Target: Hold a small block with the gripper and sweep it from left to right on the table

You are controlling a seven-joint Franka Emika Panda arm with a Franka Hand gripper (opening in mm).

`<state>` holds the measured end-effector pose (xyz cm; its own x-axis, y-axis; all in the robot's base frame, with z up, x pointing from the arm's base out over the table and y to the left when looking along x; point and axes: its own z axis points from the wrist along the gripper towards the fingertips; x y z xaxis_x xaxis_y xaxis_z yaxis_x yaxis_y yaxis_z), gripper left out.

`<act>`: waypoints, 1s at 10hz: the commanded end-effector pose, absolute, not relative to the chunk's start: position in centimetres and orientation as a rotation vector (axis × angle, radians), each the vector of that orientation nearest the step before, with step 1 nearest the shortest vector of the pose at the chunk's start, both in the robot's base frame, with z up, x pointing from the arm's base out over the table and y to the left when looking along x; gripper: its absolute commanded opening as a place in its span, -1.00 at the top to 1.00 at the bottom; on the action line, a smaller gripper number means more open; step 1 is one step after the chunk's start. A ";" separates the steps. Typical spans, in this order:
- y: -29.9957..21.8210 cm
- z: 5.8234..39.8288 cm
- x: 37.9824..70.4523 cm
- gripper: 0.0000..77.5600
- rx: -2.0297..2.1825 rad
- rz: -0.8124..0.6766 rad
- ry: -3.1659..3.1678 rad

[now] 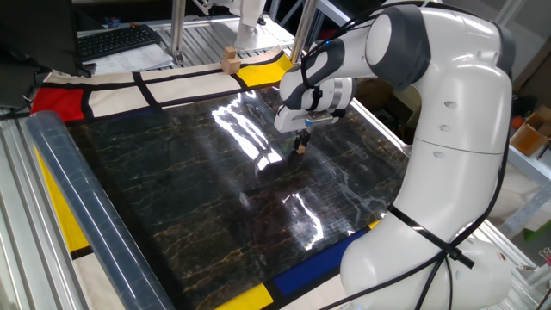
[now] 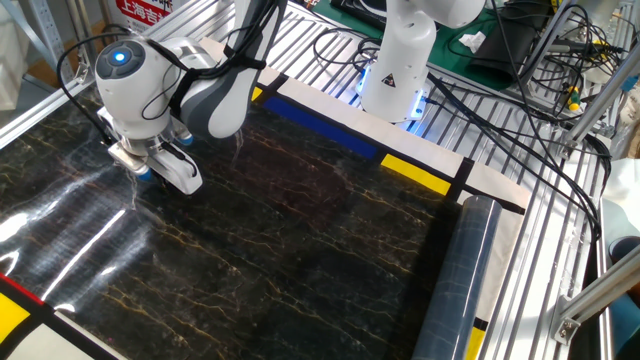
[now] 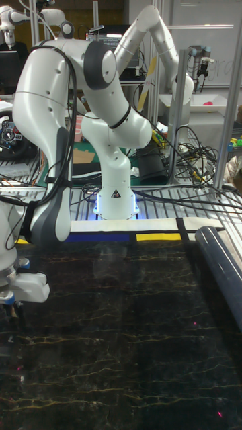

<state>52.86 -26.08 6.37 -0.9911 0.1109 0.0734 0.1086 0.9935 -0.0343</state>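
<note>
A: Which items were recorded, from largest to smallest?

B: The glossy black marble-patterned table (image 1: 172, 198) was noted first, bordered by white, yellow, blue and red panels. Next came the big white-and-grey robot arm (image 1: 448, 112), bent low over the far side of the sheet. A larger tan wooden block (image 1: 229, 59) was seen on the white border, well apart from the work. The small white two-fingered gripper (image 1: 300, 143) was pointed straight down, its tip at or just above the surface.

A: Was the tiny light-tan wooden cube located?

B: A tan speck was seen at the fingertips, judged to be the small block (image 1: 300, 150). The fingers appeared drawn together on it, although the contact itself was too small to be confirmed. In the other fixed view the fingers were mostly hidden by the gripper's body.

A: How was the sweep to be done well?

B: It was judged that the grip should be kept firm, the fingers vertical, the height constant and light against the sheet, and the travel slow and straight towards the right.
</note>
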 end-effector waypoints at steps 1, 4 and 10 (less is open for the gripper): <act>-25.9 6.4 52.6 0.96 -0.154 0.032 -3.052; -25.9 6.9 52.5 0.96 -0.155 0.038 -3.045; -25.9 7.2 52.5 0.96 -0.175 0.041 -3.046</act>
